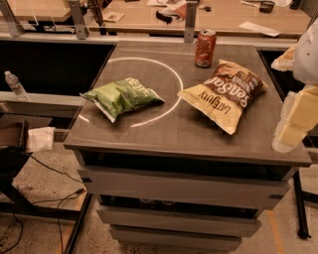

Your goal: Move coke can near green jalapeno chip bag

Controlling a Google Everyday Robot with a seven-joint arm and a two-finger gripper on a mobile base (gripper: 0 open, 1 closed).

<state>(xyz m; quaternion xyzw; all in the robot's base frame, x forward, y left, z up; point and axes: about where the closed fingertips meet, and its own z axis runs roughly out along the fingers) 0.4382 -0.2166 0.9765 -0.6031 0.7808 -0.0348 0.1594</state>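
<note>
The coke can [205, 48] stands upright near the back edge of the grey table [164, 131], right of centre. The green jalapeno chip bag [121, 96] lies flat on the left half of the table, on a white circle line. My gripper [293, 119] hangs at the right edge of the view, over the table's right side, well right of and nearer than the can. It touches neither the can nor the green bag.
A larger brown and cream chip bag [224, 93] lies between the can and my gripper. A water bottle [15, 85] stands on a ledge to the left. A wooden desk [213, 15] with clutter lies behind. Cables [54, 198] run on the floor at left.
</note>
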